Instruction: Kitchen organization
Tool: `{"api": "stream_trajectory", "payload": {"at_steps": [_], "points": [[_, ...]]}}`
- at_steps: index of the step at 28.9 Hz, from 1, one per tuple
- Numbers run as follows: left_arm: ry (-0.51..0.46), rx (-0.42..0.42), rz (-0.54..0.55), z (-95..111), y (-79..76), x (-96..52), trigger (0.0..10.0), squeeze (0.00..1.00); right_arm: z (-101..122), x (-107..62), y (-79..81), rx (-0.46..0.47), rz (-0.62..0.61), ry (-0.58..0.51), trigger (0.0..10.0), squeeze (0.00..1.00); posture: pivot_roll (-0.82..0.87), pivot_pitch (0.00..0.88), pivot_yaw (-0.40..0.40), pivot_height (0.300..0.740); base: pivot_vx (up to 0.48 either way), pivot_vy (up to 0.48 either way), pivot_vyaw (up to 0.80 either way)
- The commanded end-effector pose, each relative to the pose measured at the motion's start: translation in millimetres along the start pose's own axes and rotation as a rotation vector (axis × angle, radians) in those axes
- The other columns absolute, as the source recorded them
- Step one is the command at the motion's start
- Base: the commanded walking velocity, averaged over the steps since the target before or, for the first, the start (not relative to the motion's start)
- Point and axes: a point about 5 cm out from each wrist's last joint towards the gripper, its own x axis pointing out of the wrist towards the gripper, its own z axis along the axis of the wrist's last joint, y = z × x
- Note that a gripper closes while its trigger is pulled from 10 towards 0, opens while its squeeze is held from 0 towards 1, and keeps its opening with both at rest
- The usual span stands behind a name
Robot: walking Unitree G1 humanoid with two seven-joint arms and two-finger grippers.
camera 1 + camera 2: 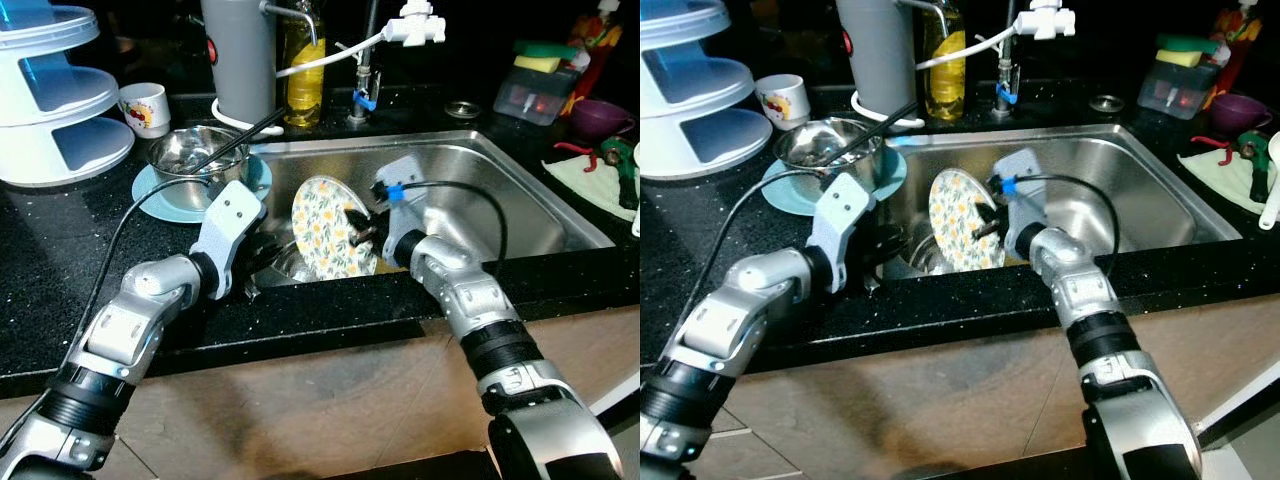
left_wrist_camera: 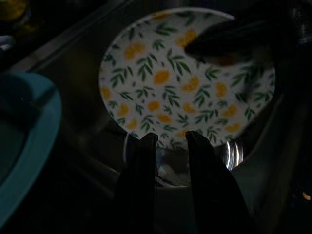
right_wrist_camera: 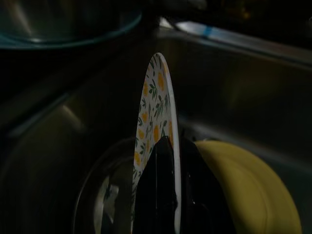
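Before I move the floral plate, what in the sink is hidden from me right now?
- Sink floor under the floral plate: blocked in the eye views by the plate and the near counter edge.
- Yellow dish: mostly dark, cut off by the right gripper, which pinches the plate's rim.
- Left gripper: open; the round metal item below is too dark to name.

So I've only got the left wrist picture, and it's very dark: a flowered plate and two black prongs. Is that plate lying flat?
Observer: No. The flowered plate stands on edge in the sink, and the right tool is pinching its rim.
Operator: And the blue thing at the side?
Observer: That's a blue plate on the counter. A steel bowl sits on it.
Operator: Is anything hidden behind the flowered one?
Observer: Yes, a yellow dish lies in the sink on its other side, by the right tool.
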Motion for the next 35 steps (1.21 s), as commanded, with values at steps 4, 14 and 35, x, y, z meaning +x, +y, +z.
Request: {"api": "stream_trajectory", "payload": {"at_steps": [4,14,35], "points": [[0.005,0.057,-0.015,-0.8,0.0,7.3,10.0,0.0,-4.0,6.1,4.0,-0.059,0.022,0.029,10.0,0.0,0.03,0.181,0.012,0.74,0.0,0.0,0.0],[0.023,0.085,-0.051,-5.6,2.7,9.8,10.0,0.0,-20.2,10.3,6.0,-0.144,0.056,0.16,10.0,0.0,0.04,0.195,0.003,0.74,0.0,0.0,0.0],[-0.116,0.042,-0.053,14.7,10.8,8.6,10.0,0.0,-8.1,11.0,-4.9,-0.103,0.001,0.083,10.0,0.0,0.04,0.195,0.001,0.74,0.0,0.0,0.0]]}}
